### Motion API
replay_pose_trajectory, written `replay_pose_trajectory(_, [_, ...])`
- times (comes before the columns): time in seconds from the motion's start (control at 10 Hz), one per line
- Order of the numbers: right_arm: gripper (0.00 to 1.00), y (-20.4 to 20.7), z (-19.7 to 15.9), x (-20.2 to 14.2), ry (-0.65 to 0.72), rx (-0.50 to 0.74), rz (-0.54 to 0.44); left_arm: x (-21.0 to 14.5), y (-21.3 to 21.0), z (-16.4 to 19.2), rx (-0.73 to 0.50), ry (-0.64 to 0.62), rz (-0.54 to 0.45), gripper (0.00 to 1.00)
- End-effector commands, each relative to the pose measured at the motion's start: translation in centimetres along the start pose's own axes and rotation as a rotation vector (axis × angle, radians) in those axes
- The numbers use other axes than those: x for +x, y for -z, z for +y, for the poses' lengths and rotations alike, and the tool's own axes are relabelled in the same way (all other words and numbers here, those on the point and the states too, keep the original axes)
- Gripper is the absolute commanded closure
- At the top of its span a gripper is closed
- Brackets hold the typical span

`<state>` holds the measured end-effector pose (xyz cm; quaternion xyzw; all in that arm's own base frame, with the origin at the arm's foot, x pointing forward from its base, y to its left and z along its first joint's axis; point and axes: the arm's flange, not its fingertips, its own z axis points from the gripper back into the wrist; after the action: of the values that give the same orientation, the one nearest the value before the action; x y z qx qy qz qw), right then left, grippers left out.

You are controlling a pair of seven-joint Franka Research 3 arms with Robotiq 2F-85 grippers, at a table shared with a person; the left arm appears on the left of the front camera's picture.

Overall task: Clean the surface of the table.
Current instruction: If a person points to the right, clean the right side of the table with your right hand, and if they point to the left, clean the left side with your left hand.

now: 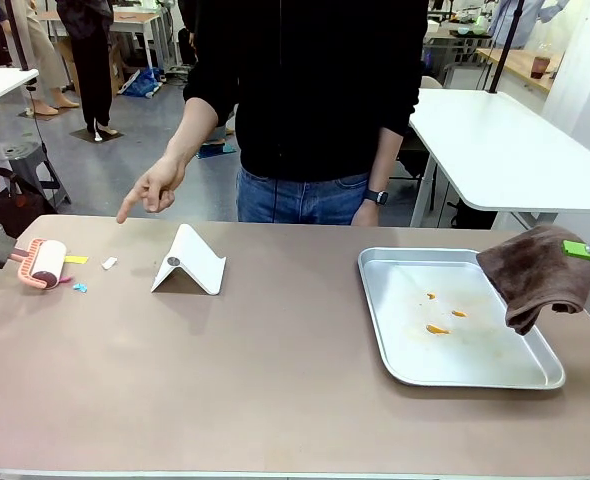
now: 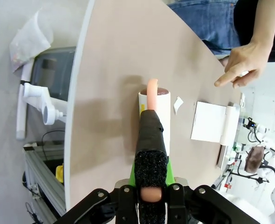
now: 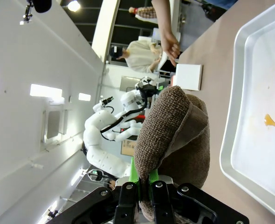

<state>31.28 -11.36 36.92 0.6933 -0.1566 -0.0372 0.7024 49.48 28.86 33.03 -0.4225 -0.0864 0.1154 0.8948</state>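
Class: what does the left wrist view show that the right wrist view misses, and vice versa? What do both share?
Left wrist: the lint roller in the left gripper, a paper scrap. Right wrist: orange stains in the tray. Both: the table, white stand, the person's pointing hand, and the brown cloth in the right gripper, far off in the left wrist view.

A pink-handled lint roller (image 1: pixel 45 263) is seen at the left, with a yellow scrap (image 1: pixel 76 259) just beside it, a white scrap (image 1: pixel 109 263) farther right and a blue scrap (image 1: pixel 80 288) near its lower side. A white folded stand (image 1: pixel 190 262) is set upright near the middle. At the right a shiny metal tray (image 1: pixel 475 355) is laid flat, and three orange bits (image 1: pixel 436 329) are scattered in it. A brown towel (image 1: pixel 535 275) is seen hanging above the tray's right edge.
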Motion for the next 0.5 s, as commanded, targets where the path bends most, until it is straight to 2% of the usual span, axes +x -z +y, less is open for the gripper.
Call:
replay_pose_trajectory(0.0, [0.99,-0.1,0.2,-0.2,-0.005,0.008,0.012,-0.4,2.8,-0.3,0.08,-0.004,0.055,0.78])
replay_pose_trajectory(0.4, [0.99,-0.1,0.2,-0.2,-0.005,0.008,0.012,-0.2,5.3,-2.7,0.072,0.019,0.075,0.78])
